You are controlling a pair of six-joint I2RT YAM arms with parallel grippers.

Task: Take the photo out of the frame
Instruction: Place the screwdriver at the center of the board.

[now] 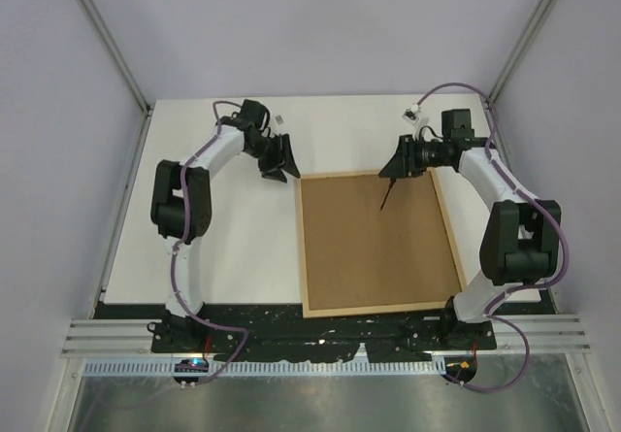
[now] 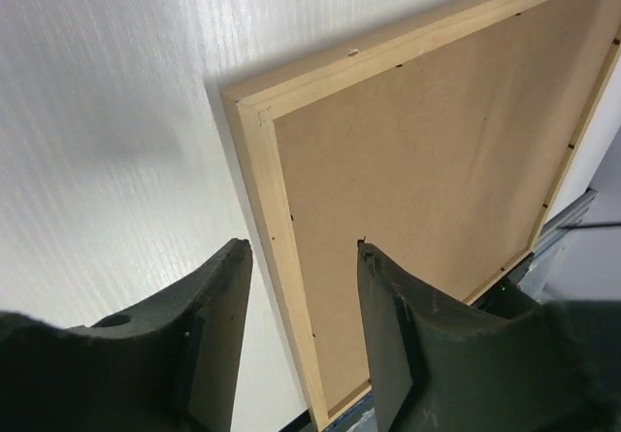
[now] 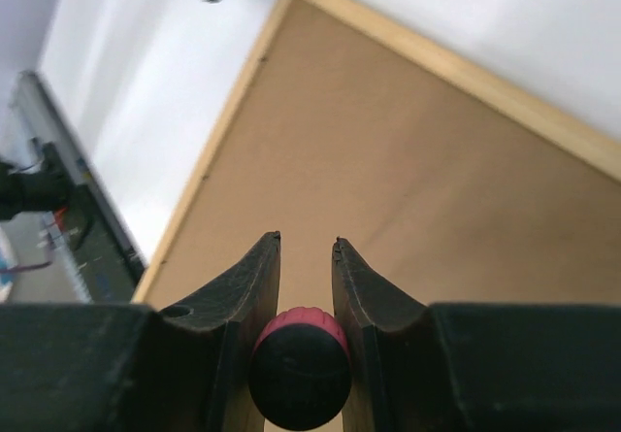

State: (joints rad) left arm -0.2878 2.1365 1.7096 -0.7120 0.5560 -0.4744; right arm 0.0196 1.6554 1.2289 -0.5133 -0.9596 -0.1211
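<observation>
1. Right end effector [image 3: 307,242]: clenched on a red-handled tool [image 3: 299,364], thin tip over the far half of the frame [image 1: 378,248], which lies back-up. The tip is best kept shallow and worked along the rim, not the panel's middle.
2. Left end effector [image 2: 301,246]: released, empty, just beside the frame's far left corner, above the desk [image 1: 243,248].
3. Photo: unseen, presumably under the brown back.

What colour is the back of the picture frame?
The frame has a plain brown back and a pale wood rim. The left wrist view shows it best.
</observation>
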